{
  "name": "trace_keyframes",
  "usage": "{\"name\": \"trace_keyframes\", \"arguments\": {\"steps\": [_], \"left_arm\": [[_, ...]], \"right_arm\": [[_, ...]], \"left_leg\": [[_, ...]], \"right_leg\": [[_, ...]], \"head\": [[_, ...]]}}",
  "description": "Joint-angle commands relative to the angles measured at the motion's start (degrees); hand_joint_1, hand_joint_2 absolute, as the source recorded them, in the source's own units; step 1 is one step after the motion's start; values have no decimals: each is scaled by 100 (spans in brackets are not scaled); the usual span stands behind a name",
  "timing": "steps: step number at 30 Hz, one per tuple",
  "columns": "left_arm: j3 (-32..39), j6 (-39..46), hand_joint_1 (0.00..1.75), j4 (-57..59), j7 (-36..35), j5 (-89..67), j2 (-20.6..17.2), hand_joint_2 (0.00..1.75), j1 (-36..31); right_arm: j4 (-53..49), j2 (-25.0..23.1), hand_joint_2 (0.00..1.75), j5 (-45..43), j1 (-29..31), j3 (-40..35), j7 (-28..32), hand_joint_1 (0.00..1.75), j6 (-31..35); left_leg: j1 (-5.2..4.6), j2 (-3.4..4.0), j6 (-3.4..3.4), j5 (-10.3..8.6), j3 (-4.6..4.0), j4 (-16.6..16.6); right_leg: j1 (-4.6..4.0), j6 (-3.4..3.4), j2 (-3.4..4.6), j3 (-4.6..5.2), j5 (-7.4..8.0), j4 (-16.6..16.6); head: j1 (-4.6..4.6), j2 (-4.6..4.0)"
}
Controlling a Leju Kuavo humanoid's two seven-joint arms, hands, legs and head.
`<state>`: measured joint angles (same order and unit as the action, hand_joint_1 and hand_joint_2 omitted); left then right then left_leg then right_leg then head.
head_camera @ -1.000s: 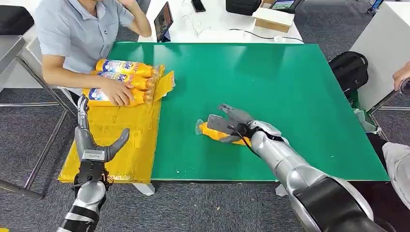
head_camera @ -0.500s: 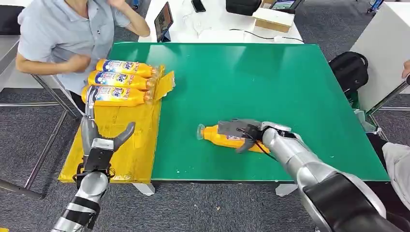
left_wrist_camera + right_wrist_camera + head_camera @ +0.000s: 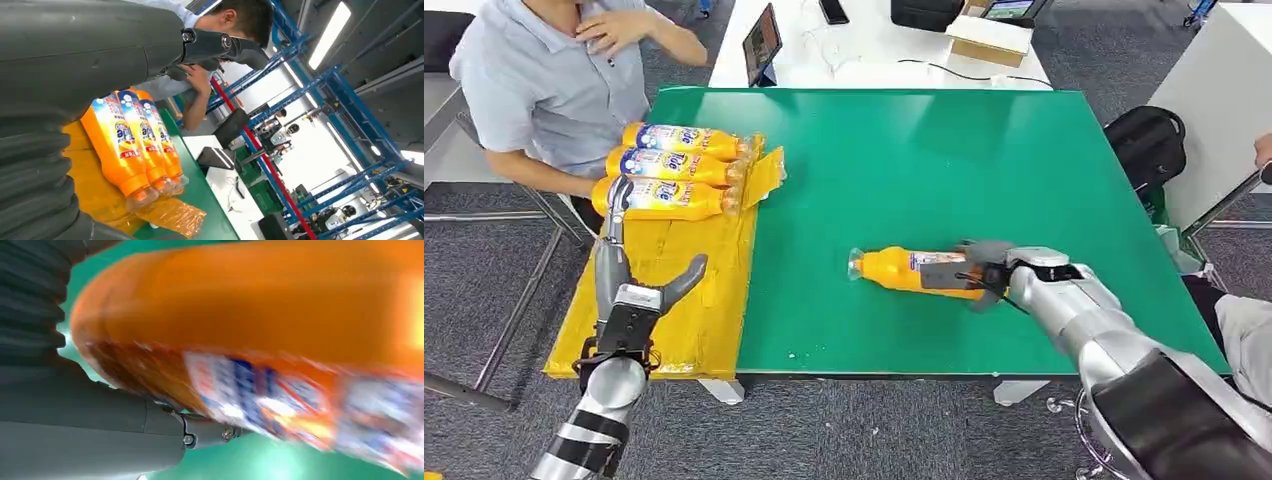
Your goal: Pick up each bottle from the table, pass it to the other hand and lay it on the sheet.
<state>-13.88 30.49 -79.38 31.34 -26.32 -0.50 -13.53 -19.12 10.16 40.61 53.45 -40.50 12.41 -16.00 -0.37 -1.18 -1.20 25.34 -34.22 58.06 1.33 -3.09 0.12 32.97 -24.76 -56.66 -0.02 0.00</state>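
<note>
The right hand (image 3: 977, 272) reaches in from the near right, its forearm angled across the green table (image 3: 984, 160), and its fingers wrap around the base end of an orange bottle (image 3: 904, 270). The bottle lies roughly level, cap pointing left, near the table's front edge; whether it is lifted off the surface I cannot tell. In the right wrist view the bottle (image 3: 260, 325) is blurred, lying against the grey thumb.

The left hand (image 3: 629, 285) stands upright over the near part of the yellow sheet (image 3: 689, 300), fingers pointing up and away, thumb spread out to the right, holding nothing. Three more orange bottles (image 3: 674, 168) lie side by side at the sheet's far end, caps to the right. A person (image 3: 544, 80) in a grey shirt sits beyond the sheet's far left corner.
</note>
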Motion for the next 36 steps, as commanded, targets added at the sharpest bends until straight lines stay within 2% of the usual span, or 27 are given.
{"name": "trace_keyframes", "arguments": {"steps": [1,4,5,8,15,20,25,27,28,30,31,36], "left_arm": [[77,-89,0,210,-13,36,54,175,-106],[78,-89,0,211,-13,36,54,175,-108],[78,-89,0,220,-13,36,54,175,-114],[65,-127,0,297,3,83,66,175,-164],[31,-119,0,503,61,147,106,175,-326],[22,-159,0,519,83,204,95,175,-343],[159,-309,0,180,309,705,222,175,-112],[164,-314,0,123,315,746,245,175,-81],[298,-664,0,-75,505,1418,388,175,26],[310,-772,0,-151,553,1620,454,175,101],[388,-1181,0,-323,718,2259,604,175,236],[339,-1203,0,-388,741,2323,667,175,349]], "right_arm": [[78,228,175,-108,193,-641,74,157,-151],[72,219,175,-112,201,-639,77,157,-153],[86,223,175,-131,209,-638,78,175,-189],[92,237,175,-203,103,-705,124,175,-217],[204,-7,175,-386,-334,-694,194,175,215],[180,4,175,-453,-139,-709,370,175,305],[18,-211,175,-1380,-127,182,868,175,867],[-7,-230,175,-1439,-131,240,897,175,901],[-138,-329,175,-2076,-289,832,1313,175,883],[-245,-385,175,-2215,-410,961,1485,175,956],[-501,-406,175,-2467,-603,1226,1892,175,1159],[-619,-425,175,-2510,-723,1281,1956,175,1221]], "left_leg": [[6,5,9,1,6,2],[3,2,5,-1,2,0],[1,4,4,-1,5,-1],[4,1,5,0,7,0],[14,3,11,2,23,-4],[12,17,9,-1,28,-2],[5,31,5,-1,25,-2],[14,42,8,3,29,2],[16,47,10,6,31,3],[13,37,6,6,25,2],[13,37,7,6,25,-1],[9,22,2,6,14,-1]], "right_leg": [[-8,14,-4,-8,0,1],[-3,8,-3,-2,1,2],[-2,7,-1,-2,1,1],[-5,9,-5,-6,0,2],[-16,16,-7,-25,1,13],[-13,15,-2,-23,4,9],[-6,4,12,-14,9,4],[-16,13,18,-19,8,4],[-19,17,21,-20,7,4],[-15,10,15,-17,5,5],[-15,11,17,-18,6,7],[-10,4,14,-14,3,6]], "head": [[0,0],[-2,0],[0,0],[0,0],[-2,0],[0,0],[0,0],[0,0],[0,0],[-2,0],[-2,0],[-2,0]]}}
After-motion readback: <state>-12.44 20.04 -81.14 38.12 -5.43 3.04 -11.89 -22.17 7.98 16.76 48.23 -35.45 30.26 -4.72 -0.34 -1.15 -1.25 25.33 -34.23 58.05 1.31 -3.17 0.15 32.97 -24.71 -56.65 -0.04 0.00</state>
